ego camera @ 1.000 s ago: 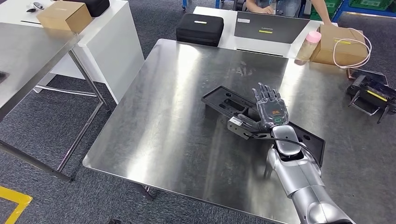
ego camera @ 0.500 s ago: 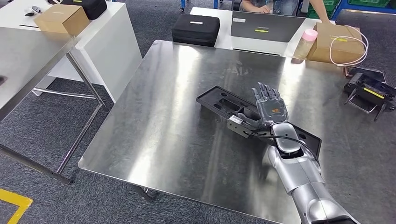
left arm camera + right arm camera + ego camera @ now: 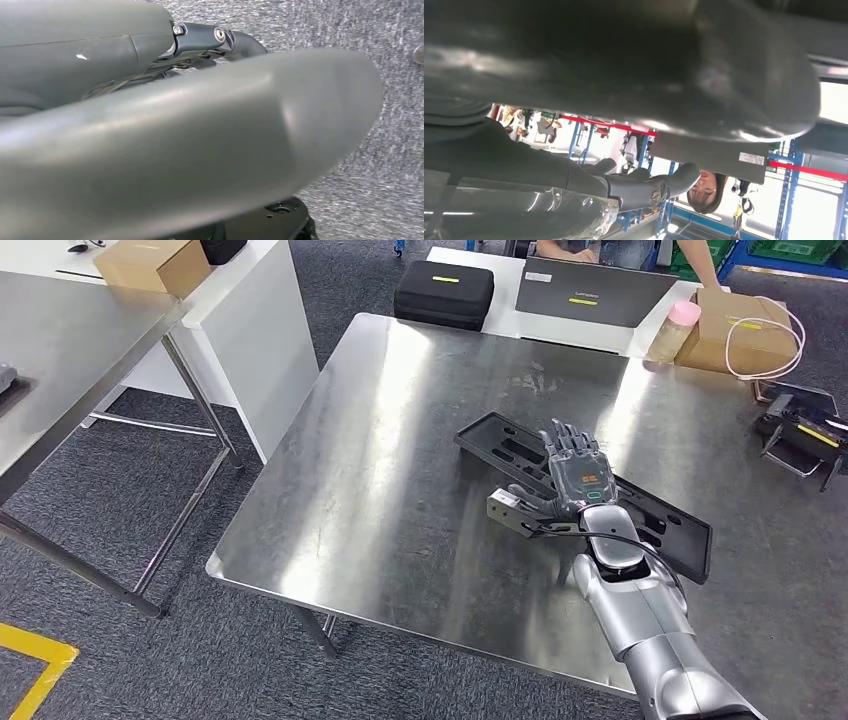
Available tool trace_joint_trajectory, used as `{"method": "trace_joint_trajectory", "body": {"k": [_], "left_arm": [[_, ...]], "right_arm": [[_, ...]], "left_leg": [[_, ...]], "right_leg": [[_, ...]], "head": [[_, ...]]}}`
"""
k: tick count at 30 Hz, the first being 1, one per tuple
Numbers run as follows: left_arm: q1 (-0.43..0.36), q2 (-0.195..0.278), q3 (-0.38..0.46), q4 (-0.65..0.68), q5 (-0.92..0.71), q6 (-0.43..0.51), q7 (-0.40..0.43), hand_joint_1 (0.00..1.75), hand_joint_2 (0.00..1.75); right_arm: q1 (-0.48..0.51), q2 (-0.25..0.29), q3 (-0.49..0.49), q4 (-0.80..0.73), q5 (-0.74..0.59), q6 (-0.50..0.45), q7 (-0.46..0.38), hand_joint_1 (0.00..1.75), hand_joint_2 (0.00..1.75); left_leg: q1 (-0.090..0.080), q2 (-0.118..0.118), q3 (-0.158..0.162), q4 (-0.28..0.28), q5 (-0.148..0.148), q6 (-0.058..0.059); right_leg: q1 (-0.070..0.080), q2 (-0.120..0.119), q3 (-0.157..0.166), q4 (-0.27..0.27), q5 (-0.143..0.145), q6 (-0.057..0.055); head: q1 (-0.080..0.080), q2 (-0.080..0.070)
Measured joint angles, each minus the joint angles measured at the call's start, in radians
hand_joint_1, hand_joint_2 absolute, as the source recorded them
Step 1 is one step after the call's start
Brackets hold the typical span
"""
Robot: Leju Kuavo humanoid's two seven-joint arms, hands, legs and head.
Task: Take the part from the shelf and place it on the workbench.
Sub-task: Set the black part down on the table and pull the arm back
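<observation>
part: the long black part (image 3: 655, 523) lay flat on the shiny workbench (image 3: 400, 460) | right hand (image 3: 575, 472): hovered above it, fingers straight and spread, gripping nothing | left hand (image 3: 190, 145): could not tell | risk: dipping lower might drag the part sideways

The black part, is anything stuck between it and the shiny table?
Nothing visible. The black part seems to lie flat on the workbench, with the right hand over its middle. The hand does not grip it.
</observation>
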Motion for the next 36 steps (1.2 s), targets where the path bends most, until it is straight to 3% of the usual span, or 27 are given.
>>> {"method": "trace_joint_trajectory", "body": {"k": [2, 4, 6, 7, 9, 11, 12, 13, 15, 17, 19, 21, 22, 23, 25, 26, 27, 28, 29, 31, 33, 34, 36], "left_arm": [[-0.001, 0.0, 0.0, 0.0, -0.002, 0.0, 0.001, 0.0, 0.0], [-0.001, -0.001, 0.0, 0.0, -0.003, -0.001, 0.001, 0.0, 0.0], [-0.001, 0.0, 0.0, 0.001, -0.005, -0.001, 0.002, 0.0, 0.0], [-0.001, 0.0, 0.001, 0.001, -0.006, 0.0, 0.003, 0.0, 0.0], [-0.001, 0.001, 0.002, 0.001, -0.007, 0.0, 0.004, 0.0, 0.0], [-0.001, 0.0, 0.003, 0.002, -0.008, 0.001, 0.004, 0.0, 0.0], [-0.001, 0.0, 0.004, 0.002, -0.008, 0.001, 0.004, 0.0, 0.0], [-0.001, 0.001, 0.004, 0.002, -0.008, 0.002, 0.004, 0.0, 0.0], [-0.002, 0.001, 0.004, 0.002, -0.008, 0.002, 0.004, 0.0, 0.0], [-0.005, 0.002, 0.004, 0.002, -0.008, 0.002, 0.004, 0.0, 0.0], [-0.007, 0.002, 0.004, 0.002, -0.009, 0.002, 0.004, 0.0, 0.0], [-0.007, 0.002, 0.004, 0.002, -0.009, 0.002, 0.004, 0.0, 0.0], [-0.008, 0.002, 0.004, 0.002, -0.009, 0.002, 0.003, 0.0, 0.0], [-0.009, 0.002, 0.004, 0.002, -0.009, 0.001, 0.003, 0.0, 0.0], [-0.01, 0.001, 0.004, 0.002, -0.009, 0.001, 0.003, 0.0, 0.0], [-0.009, 0.001, 0.005, 0.002, -0.009, 0.001, 0.003, 0.0, 0.0], [-0.009, 0.001, 0.005, 0.002, -0.009, 0.001, 0.003, 0.0, 0.0], [-0.009, 0.001, 0.006, 0.002, -0.009, 0.001, 0.003, 0.0, 0.0], [-0.009, 0.001, 0.008, 0.002, -0.009, 0.001, 0.003, 0.0, 0.0], [-0.009, 0.001, 0.012, 0.002, -0.009, 0.001, 0.003, 0.0, 0.0], [-0.008, 0.0, 0.015, 0.002, -0.009, 0.001, 0.003, 0.0, 0.0], [-0.008, 0.0, 0.015, 0.002, -0.009, 0.001, 0.003, 0.0, 0.0], [-0.006, 0.001, 0.017, 0.003, -0.009, 0.002, 0.003, 0.0, 0.0]], "right_arm": [[-0.004, 0.0, 0.0, 0.0, 0.0, 0.0, 0.0, 0.0, 0.0], [-0.007, -0.002, -0.001, -0.001, 0.001, -0.001, 0.0, 0.0, 0.0], [-0.008, -0.004, -0.001, -0.001, 0.002, -0.001, 0.001, 0.0, 0.0], [-0.01, -0.004, -0.001, -0.001, 0.003, -0.001, 0.001, 0.0, 0.0], [-0.013, -0.003, -0.001, -0.001, 0.004, -0.001, 0.001, 0.0, 0.0], [-0.012, -0.002, -0.001, -0.001, 0.005, -0.001, 0.001, 0.0, 0.0], [-0.011, -0.002, -0.001, -0.001, 0.005, -0.001, 0.001, 0.0, 0.0], [-0.01, -0.002, -0.001, -0.001, 0.005, -0.001, 0.001, 0.0, 0.0], [-0.008, -0.002, -0.001, -0.001, 0.006, -0.001, 0.001, 0.0, 0.0], [-0.008, -0.003, -0.001, -0.002, 0.006, -0.002, 0.001, 0.0, 0.0], [-0.01, -0.003, -0.002, -0.005, 0.006, -0.002, 0.001, 0.0, 0.0], [-0.011, -0.004, -0.002, -0.005, 0.006, -0.002, 0.001, 0.0, 0.0], [-0.011, -0.005, -0.002, -0.005, 0.006, -0.001, 0.001, 0.0, 0.0], [-0.011, -0.007, -0.002, -0.005, 0.006, -0.001, 0.001, 0.0, 0.0], [-0.009, -0.01, -0.003, -0.005, 0.007, -0.001, 0.001, 0.0, 0.0], [-0.007, -0.011, -0.003, -0.005, 0.007, 0.0, 0.001, 0.0, 0.0], [-0.005, -0.013, -0.003, -0.005, 0.007, 0.0, 0.001, 0.0, 0.0], [-0.003, -0.014, -0.003, -0.005, 0.007, 0.0, 0.001, 0.0, 0.0], [-0.001, -0.014, -0.003, -0.005, 0.007, 0.001, 0.001, 0.0, 0.0], [0.0, -0.014, -0.003, -0.005, 0.007, 0.001, 0.001, 0.0, 0.0], [-0.002, -0.013, -0.003, -0.008, 0.007, 0.001, 0.001, 0.0, 0.0], [-0.003, -0.013, -0.003, -0.01, 0.007, 0.001, 0.001, 0.0, 0.0], [-0.001, -0.012, -0.003, -0.011, 0.007, 0.002, 0.001, 0.0, 0.0]], "left_leg": [[-0.005, -0.001, -0.012, 0.002, 0.016, -0.007], [-0.005, -0.001, -0.017, 0.002, 0.031, -0.017], [-0.001, -0.001, -0.021, 0.001, 0.038, -0.031], [0.002, -0.002, -0.027, 0.012, 0.02, -0.04], [0.013, -0.002, -0.052, 0.093, -0.069, -0.057], [0.026, -0.001, -0.082, 0.224, -0.159, -0.075], [0.033, 0.0, -0.086, 0.272, -0.175, -0.083], [0.039, 0.001, -0.074, 0.288, -0.169, -0.089], [0.048, 0.002, 0.008, 0.212, -0.125, -0.096], [0.049, 0.0, 0.118, 0.069, -0.122, -0.091], [0.041, -0.002, 0.164, -0.004, -0.14, -0.077], [0.035, -0.001, 0.155, -0.016, -0.122, -0.055], [0.035, 0.002, 0.147, -0.022, -0.107, -0.043], [0.035, 0.004, 0.136, -0.03, -0.091, -0.031], [0.034, 0.007, 0.108, -0.035, -0.061, -0.018], [0.032, 0.008, 0.091, -0.034, -0.048, -0.016], [0.031, 0.008, 0.074, -0.034, -0.035, -0.016], [0.03, 0.008, 0.058, -0.033, -0.023, -0.017], [0.029, 0.008, 0.042, -0.032, -0.01, -0.019], [0.028, 0.007, 0.014, -0.029, 0.012, -0.027], [0.023, 0.006, -0.005, -0.018, 0.03, -0.037], [0.021, 0.006, -0.011, -0.014, 0.038, -0.042], [0.021, 0.005, -0.018, -0.012, 0.055, -0.051]], "right_leg": [[0.009, 0.0, 0.087, -0.133, 0.029, -0.006], [0.017, 0.001, 0.105, -0.175, 0.039, -0.016], [0.013, -0.001, 0.093, -0.181, 0.056, -0.031], [0.009, -0.003, 0.09, -0.186, 0.068, -0.043], [0.0, -0.006, 0.075, -0.193, 0.096, -0.057], [-0.001, -0.006, 0.046, -0.192, 0.12, -0.058], [-0.001, -0.007, 0.029, -0.19, 0.132, -0.054], [-0.002, -0.007, 0.013, -0.187, 0.142, -0.05], [-0.006, -0.007, -0.015, -0.179, 0.159, -0.039], [-0.008, -0.008, -0.031, -0.173, 0.172, -0.025], [-0.009, -0.01, -0.035, -0.174, 0.187, -0.008], [-0.009, -0.012, -0.038, -0.181, 0.202, 0.008], [-0.009, -0.011, -0.048, -0.173, 0.193, 0.009], [-0.007, -0.01, -0.064, -0.151, 0.17, 0.004], [-0.006, -0.007, -0.107, -0.038, 0.075, -0.016], [-0.007, -0.006, -0.124, 0.033, 0.035, -0.019], [-0.007, -0.005, -0.133, 0.095, 0.011, -0.016], [-0.007, -0.004, -0.128, 0.128, 0.011, -0.006], [-0.008, -0.004, -0.104, 0.124, 0.026, 0.006], [-0.008, -0.004, -0.008, 0.022, 0.059, 0.022], [-0.004, -0.002, 0.1, -0.126, 0.048, 0.018], [-0.001, 0.0, 0.129, -0.172, 0.037, 0.012], [-0.003, 0.0, 0.126, -0.188, 0.036, -0.002]], "head": [[-0.001, 0.0], [-0.001, 0.0], [0.001, 0.0], [0.0, 0.0], [0.001, 0.0], [-0.001, 0.0], [0.0, 0.0], [-0.001, 0.0], [-0.001, 0.0], [0.0, 0.0], [0.002, 0.0], [0.003, 0.0], [0.003, 0.0], [0.005, 0.0], [0.006, 0.0], [0.008, 0.0], [0.008, 0.0], [0.008, 0.0], [0.008, 0.0], [0.008, 0.0], [0.007, 0.0], [0.006, 0.0], [0.003, 0.0]]}}
